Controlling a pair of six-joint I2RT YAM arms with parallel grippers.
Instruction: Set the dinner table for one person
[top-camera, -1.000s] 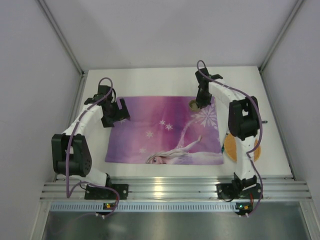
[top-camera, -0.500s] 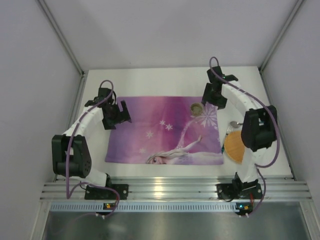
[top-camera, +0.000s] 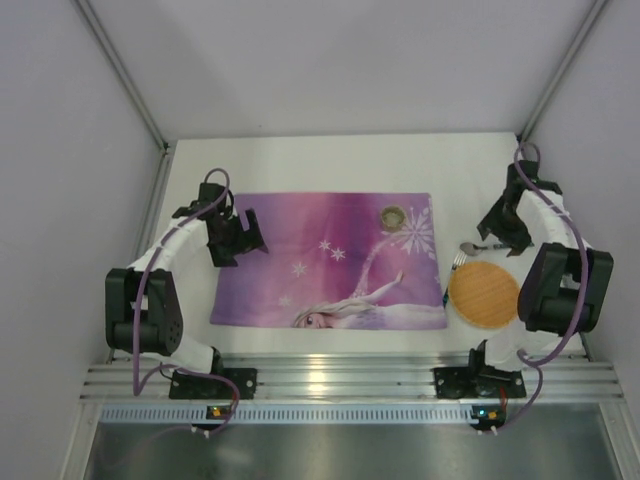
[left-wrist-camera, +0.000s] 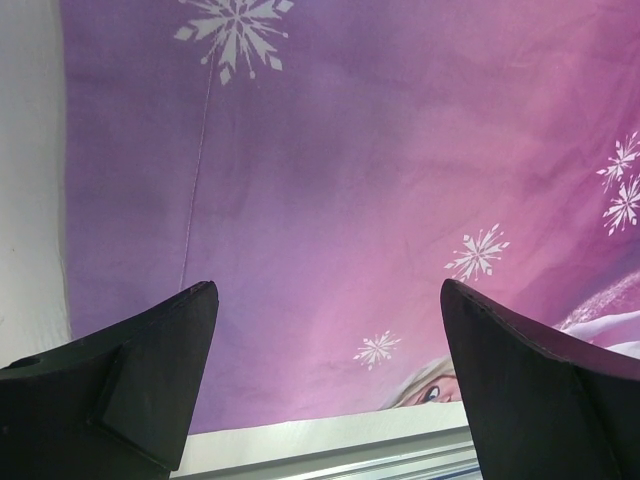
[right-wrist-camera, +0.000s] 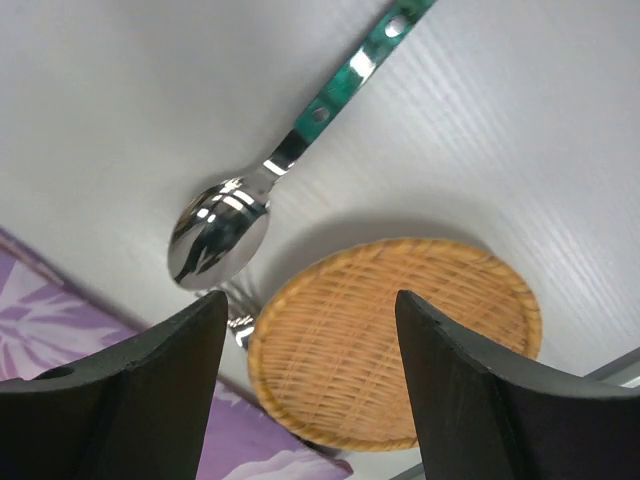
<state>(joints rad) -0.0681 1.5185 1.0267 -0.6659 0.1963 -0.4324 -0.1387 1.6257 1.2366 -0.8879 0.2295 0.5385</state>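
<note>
My right fingers (right-wrist-camera: 130, 400) hang open and empty above the spoon (right-wrist-camera: 220, 235) and plate (right-wrist-camera: 400, 340), which lie on the table (right-wrist-camera: 150, 100) right of the mat (top-camera: 330, 260). My left fingers (left-wrist-camera: 130, 390) gape over the mat. A shallow pinch could skid the flat spoon into the plate just beside it.

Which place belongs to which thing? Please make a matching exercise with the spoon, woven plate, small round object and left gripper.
1 spoon
2 woven plate
3 small round object
4 left gripper

A on the placemat, far right corner
B open, above the placemat's left part
C on the dinner table, right of the placemat
D green handle, just beyond the woven plate

Pairs: 1-D, 2-C, 3-A, 4-B
</note>
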